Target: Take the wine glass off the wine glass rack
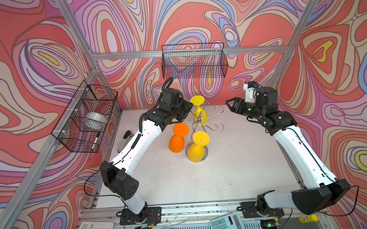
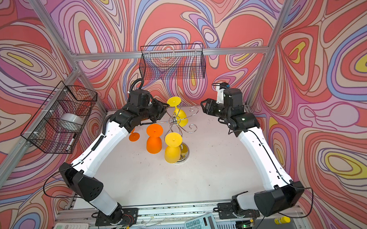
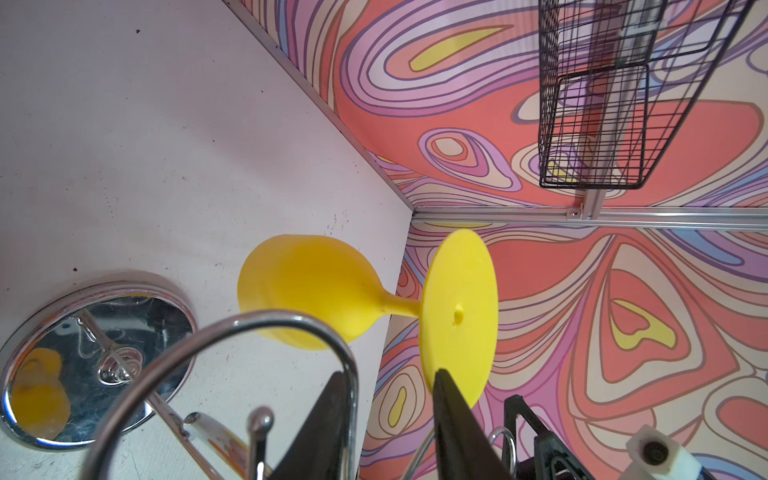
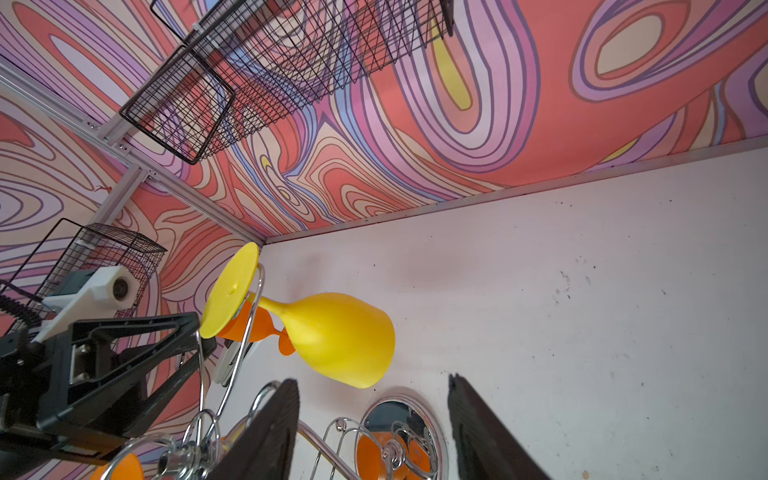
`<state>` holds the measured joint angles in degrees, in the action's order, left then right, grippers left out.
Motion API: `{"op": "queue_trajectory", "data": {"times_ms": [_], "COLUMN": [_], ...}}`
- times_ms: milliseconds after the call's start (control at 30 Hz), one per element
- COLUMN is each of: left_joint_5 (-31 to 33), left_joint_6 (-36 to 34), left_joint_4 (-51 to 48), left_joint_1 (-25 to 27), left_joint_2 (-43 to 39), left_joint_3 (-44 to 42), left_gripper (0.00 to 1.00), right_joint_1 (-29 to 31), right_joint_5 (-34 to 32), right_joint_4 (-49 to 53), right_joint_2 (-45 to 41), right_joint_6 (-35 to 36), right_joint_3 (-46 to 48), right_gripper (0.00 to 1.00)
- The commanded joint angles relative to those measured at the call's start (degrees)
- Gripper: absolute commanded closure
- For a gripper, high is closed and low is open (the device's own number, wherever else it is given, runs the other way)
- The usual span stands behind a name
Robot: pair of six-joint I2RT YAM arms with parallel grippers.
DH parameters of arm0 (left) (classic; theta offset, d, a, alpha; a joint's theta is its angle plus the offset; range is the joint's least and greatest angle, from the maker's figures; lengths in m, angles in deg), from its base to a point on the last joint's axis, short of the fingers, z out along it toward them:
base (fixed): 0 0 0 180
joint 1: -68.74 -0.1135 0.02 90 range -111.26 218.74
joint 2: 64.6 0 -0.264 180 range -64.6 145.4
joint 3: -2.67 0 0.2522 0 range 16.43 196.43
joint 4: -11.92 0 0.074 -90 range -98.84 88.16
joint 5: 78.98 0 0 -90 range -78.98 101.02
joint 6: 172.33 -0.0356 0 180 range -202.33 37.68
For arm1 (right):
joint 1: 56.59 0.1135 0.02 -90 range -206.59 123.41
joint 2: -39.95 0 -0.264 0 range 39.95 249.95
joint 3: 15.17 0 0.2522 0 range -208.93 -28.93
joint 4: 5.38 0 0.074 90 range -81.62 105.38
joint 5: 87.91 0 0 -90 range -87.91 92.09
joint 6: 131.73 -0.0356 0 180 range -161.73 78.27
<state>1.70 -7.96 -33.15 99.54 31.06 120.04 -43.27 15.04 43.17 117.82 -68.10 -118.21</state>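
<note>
- The greatest danger was judged to come from one fingertip (image 3: pixel 445 392) of the left pincer (image 3: pixel 387 372), which was seen against the rim of the foot (image 3: pixel 459 316) of the wine glass (image 3: pixel 316 291). By a further advance the foot could be pushed along its hook, and the glass could be swung or dropped onto the tabletop (image 1: pixel 233 159).
- A second danger was judged from a curled hook arm (image 3: pixel 291 320) of the wine glass rack (image 1: pixel 197 119), seen close in front of the same pincer. A finger could be caught on the wire, the rack dragged or tilted, and the other glasses (image 1: pixel 176 140) on it shaken loose.
- If the jaws were closed too early, only air or wire would probably be gripped.
- The wine glass was found hung upside down by its foot on the rack's side toward the back wall (image 1: pixel 195 23). Its bowl appeared clear of the tabletop.
- The left pincer was placed at the height of the rack's hooks, just beside that glass, with jaws partly apart, rather narrow, and nothing gripped.
- The stem (image 3: pixel 397 307) was seen just ahead of the gap, not inside it. True contact at the foot could not be told.
- The right pincer (image 1: pixel 230 105) was held close beside the rack, on the side opposite the left pincer, with jaws wide and empty.
</note>
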Motion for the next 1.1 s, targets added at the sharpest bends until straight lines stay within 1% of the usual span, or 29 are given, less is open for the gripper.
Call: {"op": "queue_trajectory", "data": {"times_ms": [0,200,433,600,900,1067], "left_joint_5": [0.84,-0.87,-4.59,-7.17,-10.01,-11.37], "left_joint_6": [-0.51,-2.66,-5.63,-6.46,-7.92,-9.14], "left_joint_4": [2.48,3.19,2.20,2.44,3.31,2.01], "left_joint_1": [0.26,0.13,-0.51,-1.60,-3.05,-3.55], "left_joint_2": [-2.35,-0.90,2.53,4.17,5.79,7.05], "left_joint_3": [-0.30,1.32,5.65,6.56,7.70,9.98], "left_gripper": [0.65,0.65,0.65,0.65,0.61,0.54], "right_joint_1": [0.30,1.94,3.36,4.43,5.74,6.41], "right_joint_5": [1.48,1.90,2.69,2.25,1.82,0.79], "right_joint_4": [-0.27,-0.57,-1.65,-2.43,-3.95,-5.78], "right_joint_2": [-0.96,-1.14,-1.49,-2.45,-3.03,-3.02], "right_joint_6": [0.52,-0.08,-1.47,-2.79,-4.69,-5.90], "right_joint_3": [1.02,1.47,2.61,3.47,4.50,4.84], "right_gripper": [0.40,0.40,0.40,0.40,0.42,0.42]}}
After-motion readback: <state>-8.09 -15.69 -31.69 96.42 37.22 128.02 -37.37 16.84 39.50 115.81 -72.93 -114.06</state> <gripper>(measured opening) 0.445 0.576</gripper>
